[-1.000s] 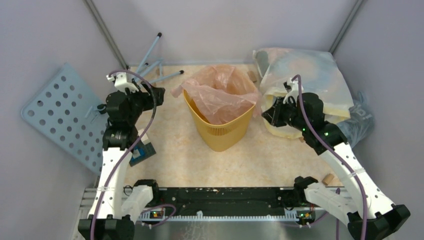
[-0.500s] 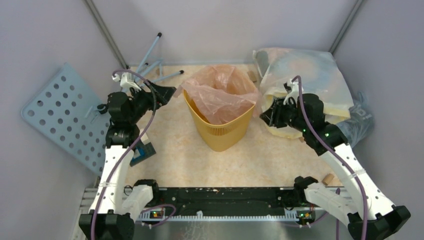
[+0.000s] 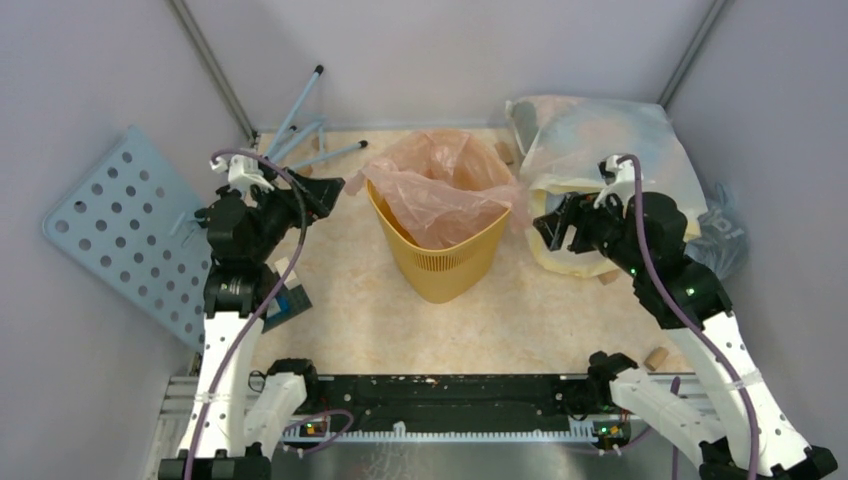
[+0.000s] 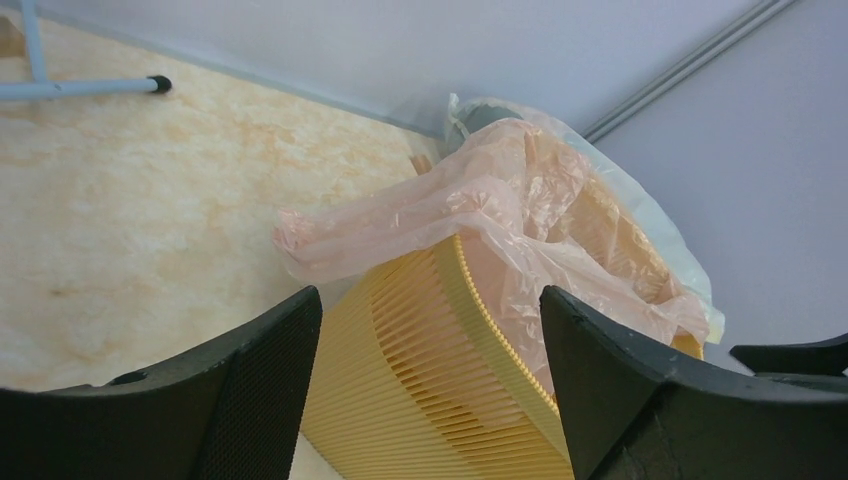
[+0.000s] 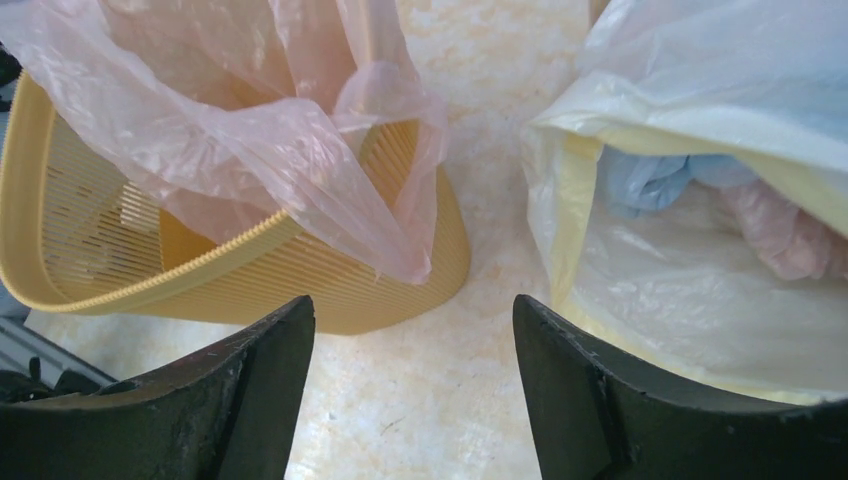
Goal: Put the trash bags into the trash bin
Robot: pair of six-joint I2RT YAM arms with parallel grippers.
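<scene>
Top external view shows my left gripper (image 3: 325, 195) and my right gripper (image 3: 548, 225) both spread wide, holding nothing. Between them stands the trash bin (image 3: 440, 270). The pink trash bag (image 3: 435, 185) sits inside it, its edges hanging over the rim toward each gripper.

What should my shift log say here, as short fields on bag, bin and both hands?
trash bin: yellow-orange, upright
trash bag: pale pink, draped inside the bin, edges spilling over the rim
left hand: open, empty, near the bag's left flap
right hand: open, empty, between bin and sack
sack: whitish-yellow, right of the bin
</scene>
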